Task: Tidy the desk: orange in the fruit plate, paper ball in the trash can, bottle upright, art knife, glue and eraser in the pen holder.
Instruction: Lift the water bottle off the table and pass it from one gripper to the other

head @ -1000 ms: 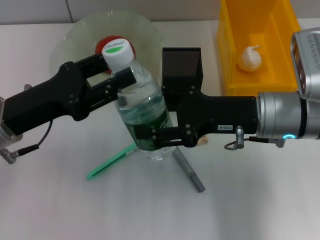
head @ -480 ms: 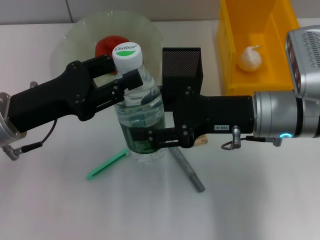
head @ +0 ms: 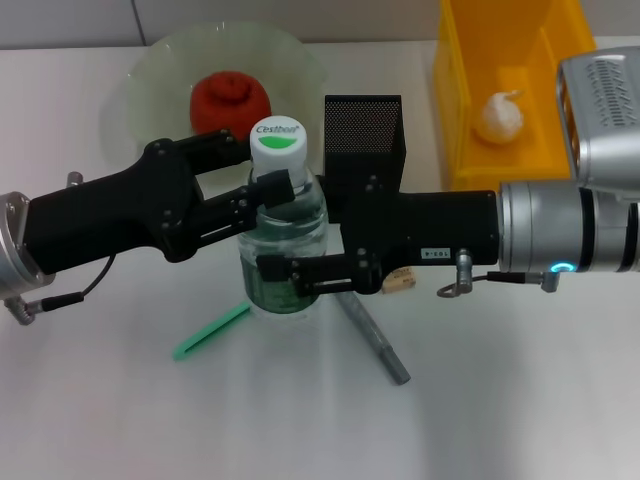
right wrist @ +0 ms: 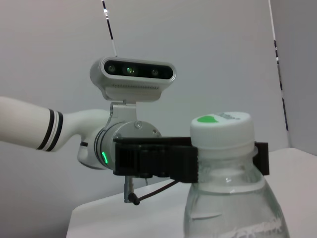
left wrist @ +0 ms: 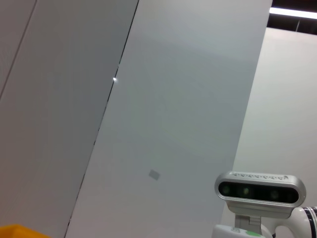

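Bottle-righting step: my right gripper (head: 300, 272) clamps the bottle (head: 283, 250) low, my left gripper (head: 262, 190) pinches its neck, it stands near-upright before the pen holder (head: 364, 135); next, I judge, both release.

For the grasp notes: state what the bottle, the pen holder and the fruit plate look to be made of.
Bottle: clear, glossy plastic, with liquid showing through and a white cap.
Pen holder: matte black mesh, likely metal, judging by its fine perforations.
Fruit plate: translucent greenish glass or plastic; the table shows through it.
Left gripper holds the neck, right gripper the body.
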Motion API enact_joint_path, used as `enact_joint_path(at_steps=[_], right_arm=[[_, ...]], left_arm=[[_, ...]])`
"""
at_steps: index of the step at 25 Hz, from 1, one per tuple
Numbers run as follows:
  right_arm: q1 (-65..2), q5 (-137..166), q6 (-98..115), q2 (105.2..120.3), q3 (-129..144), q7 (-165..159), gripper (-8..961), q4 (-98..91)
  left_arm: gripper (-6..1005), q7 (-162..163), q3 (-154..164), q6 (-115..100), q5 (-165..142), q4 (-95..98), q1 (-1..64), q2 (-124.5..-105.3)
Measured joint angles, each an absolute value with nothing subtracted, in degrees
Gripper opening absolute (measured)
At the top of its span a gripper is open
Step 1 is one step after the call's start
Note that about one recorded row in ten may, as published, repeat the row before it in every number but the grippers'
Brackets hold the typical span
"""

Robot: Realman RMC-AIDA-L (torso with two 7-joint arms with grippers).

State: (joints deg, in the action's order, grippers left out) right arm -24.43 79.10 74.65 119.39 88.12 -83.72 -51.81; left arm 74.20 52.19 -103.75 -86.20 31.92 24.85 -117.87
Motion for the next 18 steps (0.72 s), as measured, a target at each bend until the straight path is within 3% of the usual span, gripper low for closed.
enact_joint_path(at_steps=[9,14,18], right_arm=[[-24.58,79.17,74.46,119.35,88.51,-84.21,744,-51.7],[-24.8,79.74,74.43,119.31,88.51,-85.26,742,-51.68],[-25.03,81.18,74.38,119.27,88.48,-86.66,741,-51.79]], left_arm=[[542,74.27,52.12,-103.8,-86.35,32.43,24.88,-117.94],[667,74.27,51.8,-103.8,-86.32,32.53,24.68,-117.97],[704,74.27,52.21,-103.8,-86.33,32.56,24.87,-117.37]])
